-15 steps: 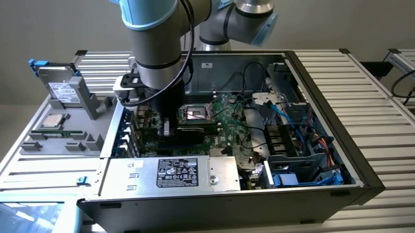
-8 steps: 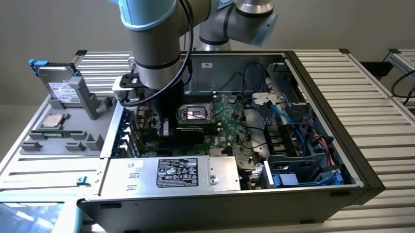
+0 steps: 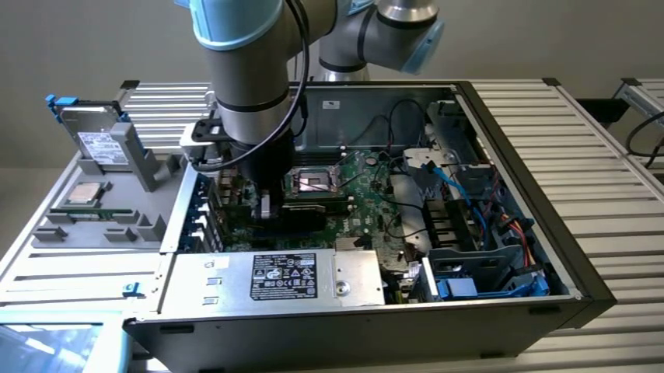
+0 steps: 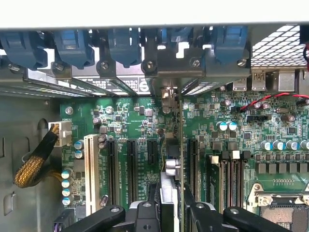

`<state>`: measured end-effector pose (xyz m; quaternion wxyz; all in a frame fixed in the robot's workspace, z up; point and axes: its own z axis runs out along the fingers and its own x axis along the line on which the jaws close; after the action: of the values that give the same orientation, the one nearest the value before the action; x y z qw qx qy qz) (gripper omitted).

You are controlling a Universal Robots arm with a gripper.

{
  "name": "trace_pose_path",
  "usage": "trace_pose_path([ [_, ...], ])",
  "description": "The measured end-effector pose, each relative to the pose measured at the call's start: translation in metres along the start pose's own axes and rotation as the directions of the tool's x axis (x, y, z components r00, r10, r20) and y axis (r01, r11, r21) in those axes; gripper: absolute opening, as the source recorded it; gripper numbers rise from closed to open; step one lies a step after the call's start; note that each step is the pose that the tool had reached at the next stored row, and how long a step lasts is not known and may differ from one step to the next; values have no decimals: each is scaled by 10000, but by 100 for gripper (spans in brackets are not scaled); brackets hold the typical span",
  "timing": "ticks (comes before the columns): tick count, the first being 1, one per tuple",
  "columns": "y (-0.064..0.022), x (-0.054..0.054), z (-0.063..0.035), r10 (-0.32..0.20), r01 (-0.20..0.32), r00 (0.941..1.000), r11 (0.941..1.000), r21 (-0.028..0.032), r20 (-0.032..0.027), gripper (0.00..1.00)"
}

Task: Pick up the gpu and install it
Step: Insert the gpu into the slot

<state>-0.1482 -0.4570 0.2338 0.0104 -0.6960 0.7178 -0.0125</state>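
Grey slatted benches flank the open computer case (image 3: 581, 291); inside, the gripper (image 4: 170, 205) clamps the gpu (image 4: 170, 188) edge-on between its fingers, standing upright over the green motherboard (image 4: 130, 121) slots.

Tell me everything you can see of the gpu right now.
The gpu stands on edge between the hand's fingers, seen edge-on: thin green board, silver finned metal beside it, silver bracket end toward the case's rear slots. It sits upright over the motherboard's black expansion slots. Whether it is fully seated cannot be told.
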Motion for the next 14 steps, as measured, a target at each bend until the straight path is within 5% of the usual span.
trace_pose_path([
  [14, 2, 0, 14, 0, 0, 10000, 10000, 17, 0, 29],
])
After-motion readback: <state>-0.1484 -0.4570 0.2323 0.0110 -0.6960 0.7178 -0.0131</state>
